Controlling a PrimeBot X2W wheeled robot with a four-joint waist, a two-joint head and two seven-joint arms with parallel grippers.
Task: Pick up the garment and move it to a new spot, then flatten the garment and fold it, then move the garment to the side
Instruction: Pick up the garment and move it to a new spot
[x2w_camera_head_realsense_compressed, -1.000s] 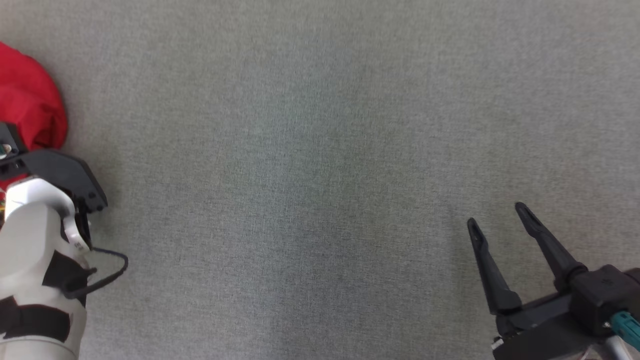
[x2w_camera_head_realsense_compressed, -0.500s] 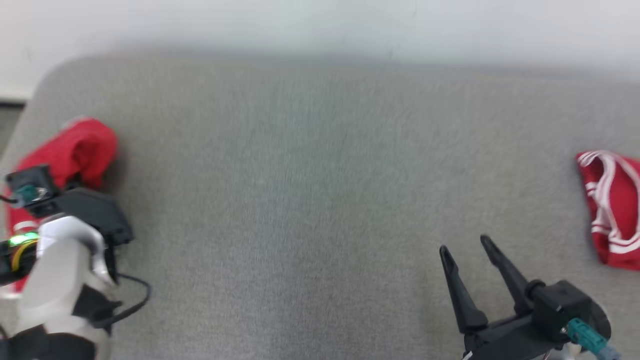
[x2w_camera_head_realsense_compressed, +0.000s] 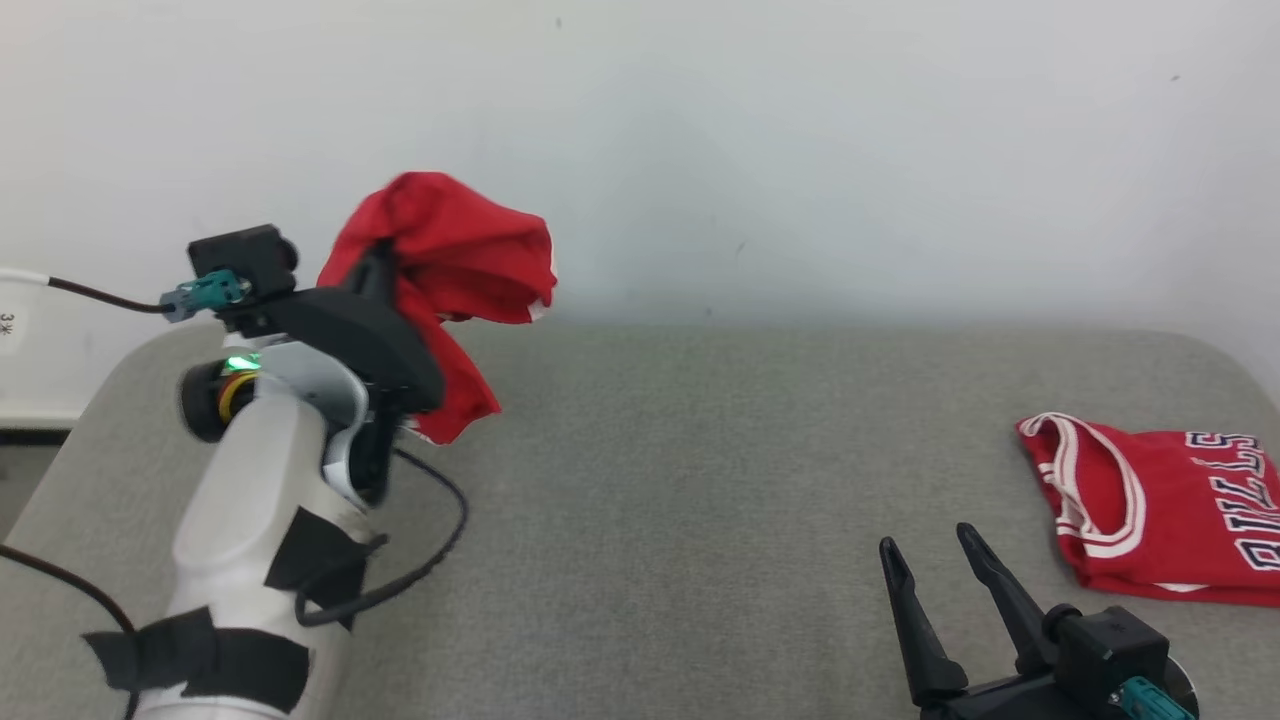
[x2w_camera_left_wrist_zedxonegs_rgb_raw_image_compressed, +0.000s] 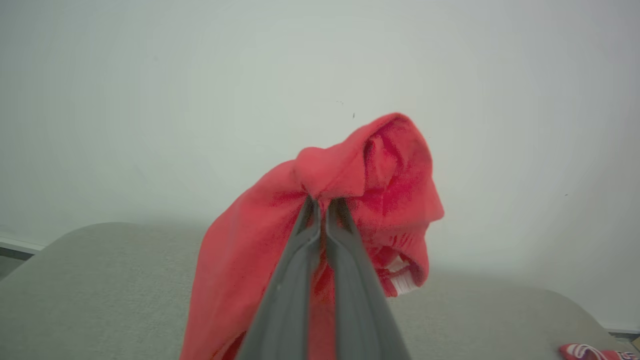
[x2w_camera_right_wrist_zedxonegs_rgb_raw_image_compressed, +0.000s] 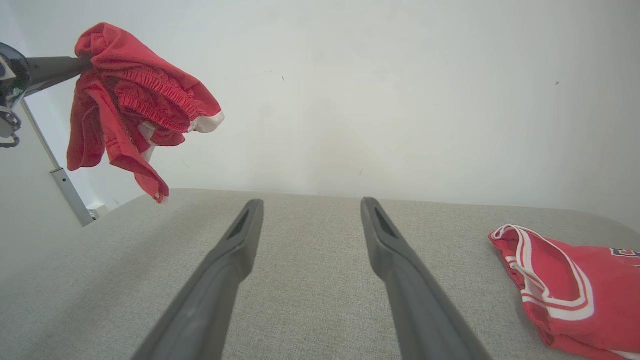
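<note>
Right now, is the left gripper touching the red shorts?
Touching. The left wrist view shows the left gripper shut, its tips pinching a fold of the shorts, which hang from it.

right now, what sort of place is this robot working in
Probably a test room or lab set up for folding clothes: a grey fabric-covered table stands against a plain white wall, a red jersey lies folded at its right end, and the left hand holds a red garment above it.
</note>
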